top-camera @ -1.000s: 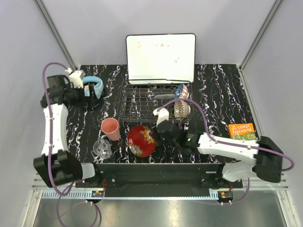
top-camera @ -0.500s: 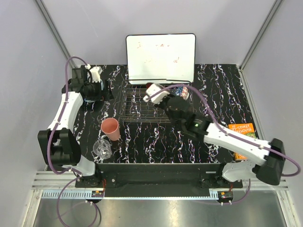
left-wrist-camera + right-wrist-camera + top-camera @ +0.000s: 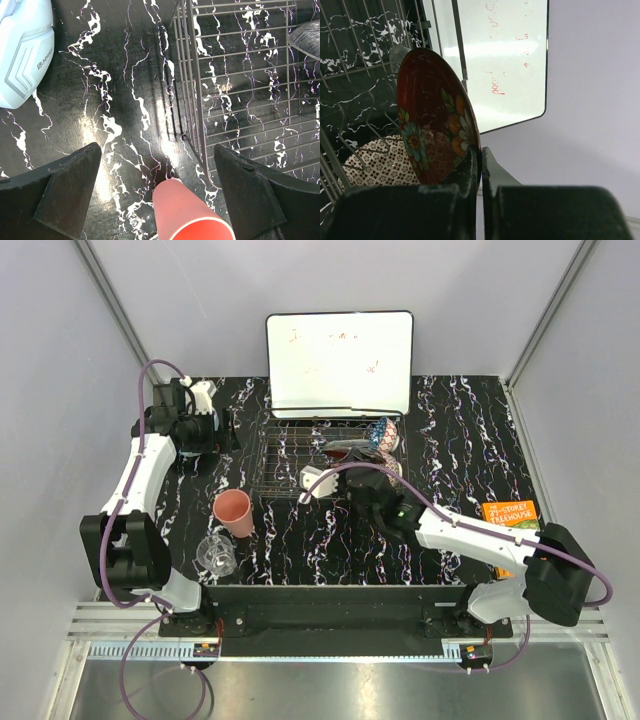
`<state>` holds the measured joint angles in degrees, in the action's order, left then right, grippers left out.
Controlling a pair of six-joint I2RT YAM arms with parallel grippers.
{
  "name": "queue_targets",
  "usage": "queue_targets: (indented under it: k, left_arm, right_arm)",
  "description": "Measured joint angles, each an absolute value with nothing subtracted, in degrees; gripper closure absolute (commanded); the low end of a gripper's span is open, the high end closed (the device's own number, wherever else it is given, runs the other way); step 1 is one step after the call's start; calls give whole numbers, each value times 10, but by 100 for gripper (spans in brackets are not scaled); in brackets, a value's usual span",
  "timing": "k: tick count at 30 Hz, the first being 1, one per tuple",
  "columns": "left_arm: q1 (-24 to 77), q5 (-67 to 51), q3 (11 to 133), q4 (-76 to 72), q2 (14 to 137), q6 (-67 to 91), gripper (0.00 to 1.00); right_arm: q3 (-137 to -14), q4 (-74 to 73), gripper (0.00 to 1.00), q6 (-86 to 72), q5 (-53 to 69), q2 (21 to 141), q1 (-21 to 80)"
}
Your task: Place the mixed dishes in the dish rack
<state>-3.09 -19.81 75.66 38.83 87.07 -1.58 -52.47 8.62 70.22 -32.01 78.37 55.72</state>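
The right jaws are pinched together on a narrow strip of the rim of the red floral plate (image 3: 432,115). The plate stands on edge, leaning a little, inside the dish rack (image 3: 285,455) with wires on either side of it. Just below it lies the beige patterned bowl (image 3: 380,160), and the whiteboard (image 3: 505,55) stands close behind. The step in hand looks like seating the plate between the upright tines. Its lower edge is hidden in the wrist view, so I cannot tell whether it rests on the wire floor yet. To do this well, lower the plate straight along its own plane until the wires bear the bottom edge. Hold the tilt so the rim falls against a tine rather than onto the beige bowl, and part the jaws only once the plate carries its own weight. So thin a grip may let it swing if released early. Then draw up and out without catching the wires. The left jaws stand wide apart and empty over the desk (image 3: 125,100), beside the rack's left edge. The pink cup (image 3: 187,210) is on the near side of them and is the likely next piece. The clear glass mug (image 3: 215,555) sits at the near left.
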Motion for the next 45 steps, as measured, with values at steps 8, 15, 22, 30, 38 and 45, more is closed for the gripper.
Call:
queue_targets:
  k: [8,15,22,30,38,45]
  left_arm:
    - [-31,-194,757,388,871,-16,1]
    - [-31,-192,757,389,871,-16,1]
    - [-31,-188,757,389,871,-17,1]
    - [-31,-188,757,389,870,-21,1]
    - [-30,-187,761,390,872,-20,1]
    - [-14,-185,789,387,907,-15,1]
  right_arm:
    - [-497,95,100,705,-296,772,557]
    - [-478,97,100,688,-283,779,557]
    - [-466,120,100,669,-277,810,550]
    - [-444,169,71,635,-280,837,544]
    - [-429,177,62,575,-296,828,545]
    - [-435,149,58,540,-341,759,586]
